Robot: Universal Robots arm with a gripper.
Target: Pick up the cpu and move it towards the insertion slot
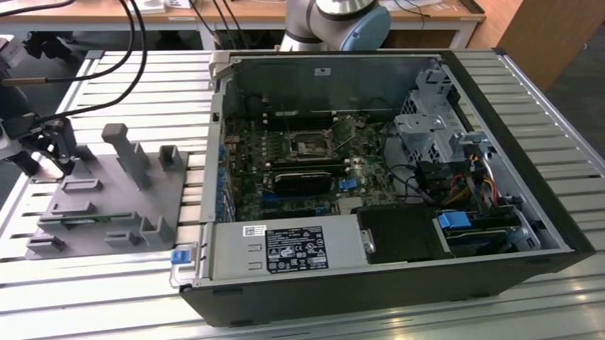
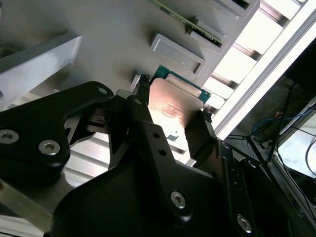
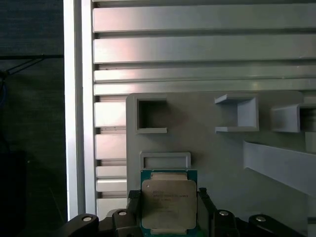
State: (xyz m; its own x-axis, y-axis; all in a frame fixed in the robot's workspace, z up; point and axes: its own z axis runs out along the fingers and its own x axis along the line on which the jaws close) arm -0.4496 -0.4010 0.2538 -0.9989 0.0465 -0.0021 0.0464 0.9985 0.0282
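Gripper (image 1: 47, 159) stands over the grey holder tray (image 1: 113, 212), which lies by the slatted table's (image 1: 142, 85) edge at the exterior view's left.

Both wrist views show the gripper (image 3: 168, 195) clamped on the cpu (image 3: 169, 205). Its black fingers (image 3: 134, 212) press against two opposite edges of the chip. The cpu's metal lid faces the cameras and its green board shows around the rim.

In the second wrist view the cpu (image 2: 170, 111) sits between the fingertips of the gripper (image 2: 175, 97), close above the tray surface. It is clear of the tray.

The insertion slot (image 1: 310, 146) is on the motherboard (image 1: 283, 205) inside the open computer case (image 1: 321, 78). The case sits mid-table, well apart from the gripper.
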